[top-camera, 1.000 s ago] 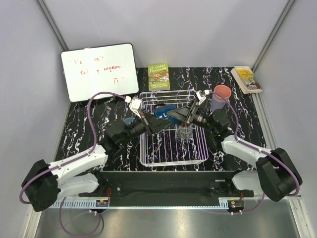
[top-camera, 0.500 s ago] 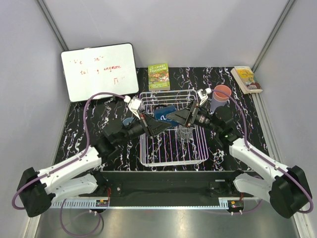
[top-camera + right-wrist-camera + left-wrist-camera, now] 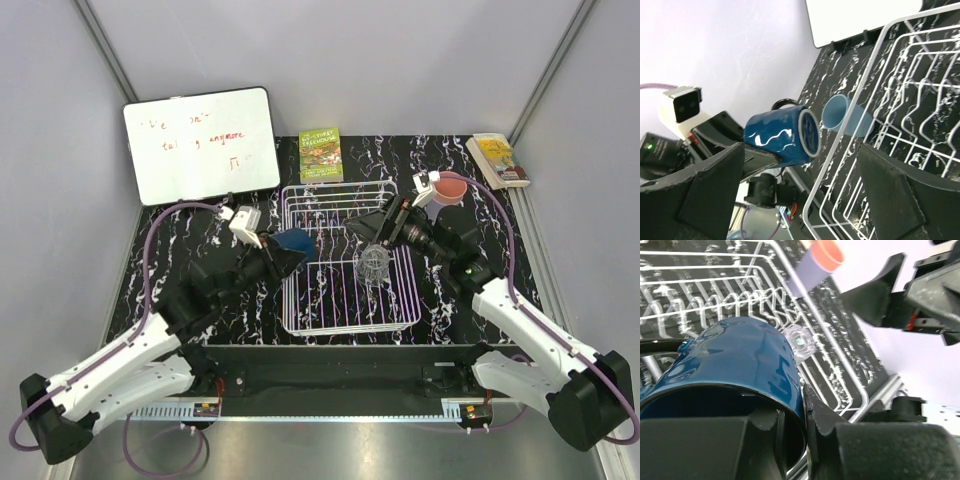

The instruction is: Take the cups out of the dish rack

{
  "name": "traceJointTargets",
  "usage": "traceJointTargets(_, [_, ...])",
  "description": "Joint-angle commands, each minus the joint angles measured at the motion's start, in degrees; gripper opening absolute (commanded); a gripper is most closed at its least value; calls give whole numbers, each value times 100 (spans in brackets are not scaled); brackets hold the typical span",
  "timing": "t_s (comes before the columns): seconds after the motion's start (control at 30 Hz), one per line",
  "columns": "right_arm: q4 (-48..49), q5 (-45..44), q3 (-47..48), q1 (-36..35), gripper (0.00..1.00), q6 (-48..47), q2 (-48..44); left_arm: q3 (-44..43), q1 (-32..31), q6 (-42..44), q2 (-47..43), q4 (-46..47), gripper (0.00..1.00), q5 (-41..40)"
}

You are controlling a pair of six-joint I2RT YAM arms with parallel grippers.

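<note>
My left gripper [image 3: 285,250] is shut on the rim of the dark blue cup [image 3: 295,240], holding it on its side in the air over the left rim of the white wire dish rack [image 3: 400,300]. In the left wrist view the fingers [image 3: 820,410] pinch the cup's wall [image 3: 740,360]. My right gripper [image 3: 372,228] is open and empty above the rack [image 3: 920,100], over the clear faceted glass [image 3: 373,265]. The salmon-pink cup [image 3: 449,186] sits in the lavender cup [image 3: 805,275] on the table right of the rack. The light blue cup [image 3: 845,117] stands upright just outside the rack's left rim.
A whiteboard [image 3: 200,145] leans at the back left. A green book [image 3: 320,155] lies behind the rack and another book [image 3: 497,160] at the back right corner. Grey walls close in on both sides.
My left gripper has moved left and up with the dark blue cup, from the rack's middle to its left rim. My right gripper has drawn back a little to the right.
</note>
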State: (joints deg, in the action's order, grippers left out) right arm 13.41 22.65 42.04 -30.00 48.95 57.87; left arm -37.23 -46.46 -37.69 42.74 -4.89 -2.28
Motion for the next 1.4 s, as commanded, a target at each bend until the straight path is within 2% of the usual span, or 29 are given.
traceJointTargets(0.0, [-207, -410, 348, -6, 100, -342, -135, -539, -21, 315, -336, -20, 0, -658])
traceJointTargets(0.17, [-733, -744, 472, -6, 100, -623, -241, -1312, -21, 683, -170, -1188, 0, -1519])
traceJointTargets(0.3, [-1094, -1096, 498, -6, 100, -764, -285, -1857, -13, 781, 181, -2164, 0, -2712])
traceJointTargets(0.4, [-1305, -1280, 489, -6, 100, -852, -293, -2252, 66, 816, 593, -2806, 0, -3311])
traceJointTargets(0.47, [-1612, -1377, 524, -6, 100, -931, -285, -2717, 320, 737, 910, -3569, 0, -3419])
traceJointTargets(0.53, [-1858, -1518, 594, -6, 100, -1018, -241, -3086, 714, 763, 1341, -4105, 0, -3227])
traceJointTargets(0.83, [-2097, -1633, 577, -6, 100, -1080, -135, -3712, 2078, 1071, 2387, -4899, 0, -2242])
traceJointTargets(1.0, [-2167, -1659, 551, 3, 100, -1124, -214, -3537, 2719, 1080, 2817, -4584, 0, -1197])
traceJointTargets(1.17, [-2229, -1606, 551, -6, 100, -1107, -250, -3151, 3063, 913, 3310, -4144, 0, -284])
traceJointTargets(1.37, [-2290, -1562, 524, -6, 100, -1107, -250, -2781, 3231, 790, 3723, -3809, 0, 9])
